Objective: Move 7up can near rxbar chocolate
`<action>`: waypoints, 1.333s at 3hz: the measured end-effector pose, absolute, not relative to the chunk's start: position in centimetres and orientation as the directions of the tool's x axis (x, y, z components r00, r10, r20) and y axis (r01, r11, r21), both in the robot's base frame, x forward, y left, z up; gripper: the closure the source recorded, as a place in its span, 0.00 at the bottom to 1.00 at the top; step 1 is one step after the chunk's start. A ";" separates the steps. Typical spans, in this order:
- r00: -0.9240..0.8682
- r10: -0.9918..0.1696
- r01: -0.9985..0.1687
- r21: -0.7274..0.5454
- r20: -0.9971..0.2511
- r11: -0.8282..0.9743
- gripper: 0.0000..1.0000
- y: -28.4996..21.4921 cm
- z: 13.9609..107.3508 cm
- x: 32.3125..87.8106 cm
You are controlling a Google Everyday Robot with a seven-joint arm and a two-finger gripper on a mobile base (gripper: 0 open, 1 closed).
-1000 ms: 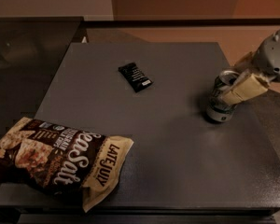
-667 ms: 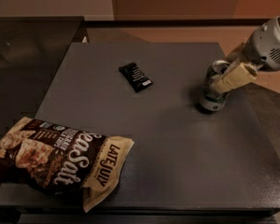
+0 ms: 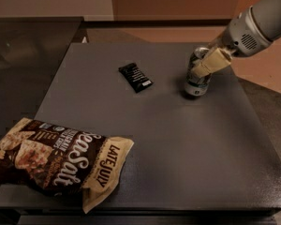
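While the gripper [image 3: 204, 65] holds the 7up can [image 3: 196, 82] near the far right corner of the table [image 3: 178, 149], the task looks only partly done: the can is upright or nearly so, its base at or just above the tabletop, and a stretch of bare table lies between it and the rxbar chocolate [image 3: 136, 77]. The bar lies flat toward the far edge, roughly midway between the left and right edges, to the can's left. One pale finger [image 3: 212, 61] presses across the can's upper right side and the other is hidden behind it, so the fingers appear to be pinching the can rather than spread wide. What is left, by my reading, is to carry or slide the can leftward until it sits just beside the bar, then let go. As for containers, the can's silver top is mostly in view beside the gripper, but I cannot tell whether it is opened or what it holds. The big chip bag [image 3: 56, 161] lies on its side at the near left corner, overhanging the left edge, with nothing of its contents showing.
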State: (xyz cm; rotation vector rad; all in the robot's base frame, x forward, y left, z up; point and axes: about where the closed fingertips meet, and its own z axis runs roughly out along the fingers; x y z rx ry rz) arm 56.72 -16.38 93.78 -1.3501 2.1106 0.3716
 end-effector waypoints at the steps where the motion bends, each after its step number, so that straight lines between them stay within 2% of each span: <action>1: -0.299 -0.723 -0.899 -0.071 -0.623 0.433 1.00 -14.4 93.2 58.2; 4: -0.290 -0.726 -0.924 -0.014 -0.624 0.381 1.00 -9.6 90.7 61.5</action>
